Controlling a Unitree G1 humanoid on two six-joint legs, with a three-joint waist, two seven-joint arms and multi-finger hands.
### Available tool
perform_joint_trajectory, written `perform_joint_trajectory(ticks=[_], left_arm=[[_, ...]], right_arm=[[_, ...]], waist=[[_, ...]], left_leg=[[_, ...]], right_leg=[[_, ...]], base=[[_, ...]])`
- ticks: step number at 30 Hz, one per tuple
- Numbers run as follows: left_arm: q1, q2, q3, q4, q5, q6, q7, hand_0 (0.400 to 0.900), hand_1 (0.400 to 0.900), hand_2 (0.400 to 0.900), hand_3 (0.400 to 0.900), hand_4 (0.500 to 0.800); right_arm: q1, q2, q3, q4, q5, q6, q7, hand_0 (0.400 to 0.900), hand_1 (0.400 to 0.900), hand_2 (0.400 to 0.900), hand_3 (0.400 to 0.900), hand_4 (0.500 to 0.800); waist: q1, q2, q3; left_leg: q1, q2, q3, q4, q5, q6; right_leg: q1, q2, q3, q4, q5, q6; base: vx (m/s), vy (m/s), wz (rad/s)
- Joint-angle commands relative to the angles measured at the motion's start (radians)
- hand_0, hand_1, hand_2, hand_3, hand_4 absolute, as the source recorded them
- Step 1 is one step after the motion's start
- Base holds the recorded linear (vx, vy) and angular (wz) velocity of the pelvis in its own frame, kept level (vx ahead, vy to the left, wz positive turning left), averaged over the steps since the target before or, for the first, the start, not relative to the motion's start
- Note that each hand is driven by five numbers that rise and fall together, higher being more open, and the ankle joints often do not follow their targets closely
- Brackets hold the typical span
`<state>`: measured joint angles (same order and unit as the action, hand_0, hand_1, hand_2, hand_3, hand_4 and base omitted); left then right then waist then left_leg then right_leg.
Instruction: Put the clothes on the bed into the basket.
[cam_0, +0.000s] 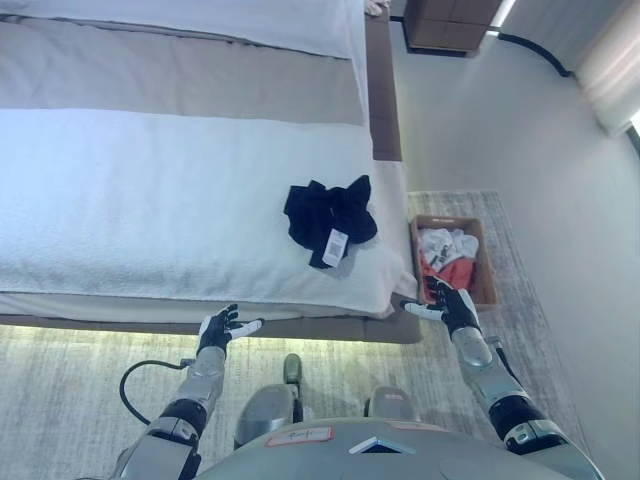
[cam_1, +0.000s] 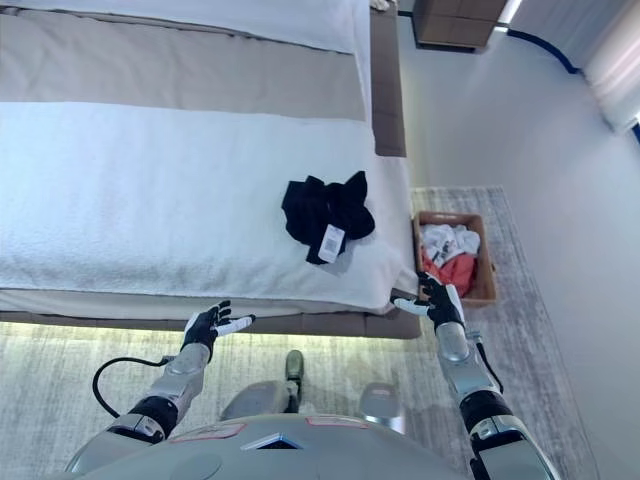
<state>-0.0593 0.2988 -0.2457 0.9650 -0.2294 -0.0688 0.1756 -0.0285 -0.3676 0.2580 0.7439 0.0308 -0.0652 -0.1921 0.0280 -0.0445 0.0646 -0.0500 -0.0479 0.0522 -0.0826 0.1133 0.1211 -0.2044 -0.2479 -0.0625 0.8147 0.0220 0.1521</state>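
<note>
Bed: wide bed with a white textured cover (cam_0: 150, 200) and a broad grey-beige band across its far part, on a brown frame; it fills the upper left of both eye views
Clothes on the bed: one crumpled black garment with a white tag hanging from it (cam_0: 330, 215), lying on the white cover near the bed's right front corner, apart from both hands
Basket: shallow brown rectangular basket (cam_0: 485, 262) on the floor just beside the bed's right front corner, long side running away from the robot
Basket contents: white clothing (cam_0: 447, 243) in the far part and an orange-red piece (cam_0: 455, 272) in the near part, both inside the walls
Left hand: dark hand with white tips (cam_0: 220, 328), released, fingers spread and relaxed, holding nothing; it hovers in front of the bed's near edge, over the strip of brown frame, well left of the black garment
Right hand: dark hand with white tips (cam_0: 450, 305), released, fingers straight and spread, holding nothing; it hovers at the bed's right front corner, just in front of the basket's near end
Floor: pale grey patterned rug (cam_0: 60, 390) under the bed's near side and the basket
Far corner: brown wooden cabinet (cam_0: 450, 25) against the wall beyond the bed
</note>
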Motion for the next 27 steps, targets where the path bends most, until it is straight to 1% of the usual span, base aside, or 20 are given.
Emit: perform_joint_trajectory(ticks=[1, 2, 3, 4, 6, 7, 8, 9, 10, 11, 12, 14, 15, 16, 17, 18, 19, 22, 27], left_arm=[[-0.070, 0.046, 0.017, -0.032, 0.034, -0.047, 0.043, 0.900, 0.900, 0.900, 0.900, 0.800], [-0.080, 0.047, 0.011, -0.031, 0.033, -0.053, 0.046, 0.900, 0.900, 0.900, 0.900, 0.800], [-0.087, 0.044, 0.003, -0.032, 0.035, -0.059, 0.048, 0.900, 0.900, 0.900, 0.900, 0.800], [-0.101, 0.037, -0.002, -0.017, 0.035, -0.061, 0.047, 0.900, 0.900, 0.900, 0.900, 0.800], [-0.114, 0.031, -0.002, 0.000, 0.034, -0.060, 0.049, 0.900, 0.900, 0.900, 0.900, 0.800], [-0.126, 0.028, -0.003, 0.017, 0.032, -0.060, 0.045, 0.900, 0.900, 0.900, 0.900, 0.800], [-0.131, 0.027, -0.004, 0.023, 0.031, -0.059, 0.044, 0.900, 0.900, 0.900, 0.900, 0.800], [-0.129, 0.028, -0.007, 0.015, 0.033, -0.060, 0.044, 0.900, 0.900, 0.900, 0.900, 0.800], [-0.138, 0.030, -0.012, 0.008, 0.032, -0.059, 0.041, 0.900, 0.900, 0.900, 0.900, 0.800], [-0.150, 0.030, -0.022, 0.012, 0.037, -0.059, 0.037, 0.900, 0.900, 0.900, 0.900, 0.800], [-0.148, 0.023, -0.026, 0.017, 0.038, -0.063, 0.035, 0.900, 0.900, 0.900, 0.900, 0.800], [-0.138, 0.014, -0.036, 0.028, 0.041, -0.061, 0.026, 0.900, 0.900, 0.900, 0.900, 0.800], [-0.132, 0.006, -0.039, 0.028, 0.034, -0.056, 0.027, 0.900, 0.900, 0.900, 0.900, 0.800], [-0.129, 0.000, -0.042, 0.026, 0.033, -0.053, 0.022, 0.900, 0.900, 0.900, 0.900, 0.800], [-0.124, -0.013, -0.054, 0.032, 0.035, -0.049, 0.014, 0.900, 0.900, 0.900, 0.900, 0.800], [-0.119, -0.019, -0.074, 0.011, 0.036, -0.052, 0.004, 0.900, 0.900, 0.900, 0.900, 0.800], [-0.122, -0.021, -0.097, -0.017, 0.034, -0.054, -0.005, 0.900, 0.900, 0.900, 0.900, 0.800], [-0.157, -0.032, -0.126, -0.026, -0.004, -0.056, 0.003, 0.900, 0.900, 0.900, 0.900, 0.800], [-0.213, -0.045, -0.169, -0.018, -0.034, -0.057, 0.002, 0.900, 0.900, 0.900, 0.900, 0.800]], right_arm=[[-0.176, -0.099, 0.027, -0.088, -0.157, -0.019, -0.122, 0.900, 0.900, 0.900, 0.900, 0.800], [-0.210, -0.120, 0.040, -0.081, -0.204, -0.009, -0.139, 0.900, 0.900, 0.900, 0.900, 0.800], [-0.249, -0.137, 0.053, -0.064, -0.237, 0.004, -0.146, 0.900, 0.900, 0.900, 0.900, 0.800], [-0.301, -0.157, 0.071, -0.048, -0.260, 0.018, -0.146, 0.900, 0.900, 0.900, 0.900, 0.800], [-0.342, -0.176, 0.098, -0.049, -0.311, 0.033, -0.153, 0.900, 0.900, 0.900, 0.900, 0.800], [-0.362, -0.188, 0.107, -0.046, -0.325, 0.039, -0.153, 0.900, 0.900, 0.900, 0.900, 0.800], [-0.372, -0.194, 0.114, -0.051, -0.340, 0.046, -0.151, 0.900, 0.900, 0.900, 0.900, 0.800], [-0.373, -0.210, 0.116, -0.051, -0.357, 0.049, -0.155, 0.900, 0.900, 0.900, 0.900, 0.800], [-0.376, -0.219, 0.118, -0.064, -0.363, 0.051, -0.152, 0.900, 0.900, 0.900, 0.900, 0.800], [-0.397, -0.233, 0.121, -0.067, -0.366, 0.051, -0.148, 0.900, 0.900, 0.900, 0.900, 0.800], [-0.408, -0.235, 0.121, -0.053, -0.356, 0.042, -0.149, 0.900, 0.900, 0.900, 0.900, 0.800], [-0.419, -0.256, 0.132, -0.032, -0.344, 0.033, -0.136, 0.900, 0.900, 0.900, 0.900, 0.800], [-0.433, -0.262, 0.146, -0.029, -0.338, 0.031, -0.121, 0.900, 0.900, 0.900, 0.900, 0.800], [-0.438, -0.264, 0.151, -0.024, -0.332, 0.031, -0.119, 0.900, 0.900, 0.900, 0.900, 0.800], [-0.449, -0.272, 0.161, -0.016, -0.320, 0.024, -0.110, 0.900, 0.900, 0.900, 0.900, 0.800], [-0.457, -0.284, 0.172, -0.018, -0.309, 0.016, -0.100, 0.900, 0.900, 0.900, 0.900, 0.800], [-0.470, -0.293, 0.185, -0.019, -0.298, 0.009, -0.092, 0.900, 0.900, 0.900, 0.900, 0.800], [-0.571, -0.290, 0.251, 0.008, -0.237, -0.012, -0.053, 0.900, 0.900, 0.900, 0.900, 0.800], [-0.723, -0.270, 0.355, 0.079, -0.142, -0.041, -0.020, 0.900, 0.900, 0.900, 0.900, 0.800]], waist=[[-0.013, -0.001, 0.034], [-0.012, 0.004, 0.045], [-0.010, 0.009, 0.050], [-0.009, 0.010, 0.056], [-0.015, -0.001, 0.064], [-0.024, -0.010, 0.067], [-0.030, -0.016, 0.068], [-0.035, -0.020, 0.068], [-0.037, -0.029, 0.064], [-0.031, -0.044, 0.063], [-0.029, -0.050, 0.060], [-0.032, -0.048, 0.042], [-0.029, -0.045, 0.036], [-0.030, -0.044, 0.035], [-0.030, -0.042, 0.037], [-0.031, -0.043, 0.046], [-0.031, -0.047, 0.063], [-0.024, -0.069, 0.107], [-0.001, -0.119, 0.163]], left_leg=[[-0.022, 0.002, -0.041, -0.005, -0.049, -0.067], [-0.016, 0.007, -0.043, -0.005, -0.058, -0.073], [-0.014, 0.012, -0.050, -0.005, -0.065, -0.081], [-0.011, 0.020, -0.052, -0.005, -0.077, -0.093], [0.000, 0.022, -0.061, -0.005, -0.092, -0.109], [0.003, 0.027, -0.068, -0.005, -0.105, -0.122], [0.009, 0.031, -0.075, -0.005, -0.111, -0.130], [0.016, 0.035, -0.084, -0.005, -0.117, -0.135], [0.011, 0.036, -0.104, -0.005, -0.119, -0.143], [0.007, 0.042, -0.118, -0.005, -0.128, -0.152], [0.009, 0.057, -0.123, -0.005, -0.132, -0.159], [0.006, 0.086, -0.150, -0.005, -0.132, -0.175], [0.008, 0.110, -0.158, -0.005, -0.132, -0.183], [0.008, 0.117, -0.163, -0.005, -0.133, -0.185], [0.001, 0.135, -0.166, -0.003, -0.128, -0.190], [-0.017, 0.149, -0.161, 0.012, -0.131, -0.193], [-0.043, 0.155, -0.163, 0.030, -0.127, -0.196], [-0.087, 0.163, -0.190, 0.065, -0.126, -0.199], [-0.142, 0.190, -0.210, 0.067, -0.104, -0.208]], right_leg=[[0.023, 0.025, -0.135, -0.250, 0.020, -0.063], [0.022, 0.021, -0.157, -0.326, 0.003, -0.062], [0.023, 0.015, -0.165, -0.413, 0.010, -0.054], [0.016, 0.011, -0.160, -0.550, 0.027, -0.041], [0.013, 0.012, -0.108, -0.728, 0.103, -0.006], [-0.011, 0.019, -0.065, -0.818, 0.143, 0.011], [-0.027, 0.016, -0.032, -0.846, 0.182, 0.027], [-0.038, 0.018, -0.004, -0.852, 0.201, 0.036], [-0.018, 0.023, 0.008, -0.874, 0.183, 0.033], [-0.011, 0.023, 0.007, -0.878, 0.178, 0.032], [-0.011, 0.024, -0.020, -0.873, 0.189, 0.034], [-0.001, 0.047, -0.029, -0.869, 0.168, 0.022], [-0.002, 0.061, -0.051, -0.843, 0.140, 0.013], [0.004, 0.067, -0.062, -0.841, 0.131, 0.009], [0.001, 0.078, -0.076, -0.820, 0.102, -0.002], [-0.013, 0.083, -0.095, -0.788, 0.074, -0.010], [-0.028, 0.081, -0.115, -0.760, 0.061, -0.015], [-0.084, 0.083, -0.141, -0.671, 0.034, -0.029], [-0.121, 0.109, -0.153, -0.695, 0.046, -0.035]], base=[[0.22, 0.014, 0.01], [0.23, -0.023, 0.06], [0.23, -0.083, 0.12], [0.22, -0.126, 0.16], [0.24, -0.173, 0.27], [0.24, -0.193, 0.46], [0.24, -0.208, 0.60], [0.23, -0.202, 0.71], [0.22, -0.277, 0.80], [0.20, -0.320, 0.67], [0.22, -0.361, 0.65], [0.26, -0.353, 0.70], [0.22, -0.302, 0.59], [0.20, -0.287, 0.59], [0.13, -0.248, 0.69], [0.06, -0.250, 0.79], [-0.01, -0.197, 0.75], [-0.04, -0.136, 0.38], [-0.01, -0.090, 0.13]])
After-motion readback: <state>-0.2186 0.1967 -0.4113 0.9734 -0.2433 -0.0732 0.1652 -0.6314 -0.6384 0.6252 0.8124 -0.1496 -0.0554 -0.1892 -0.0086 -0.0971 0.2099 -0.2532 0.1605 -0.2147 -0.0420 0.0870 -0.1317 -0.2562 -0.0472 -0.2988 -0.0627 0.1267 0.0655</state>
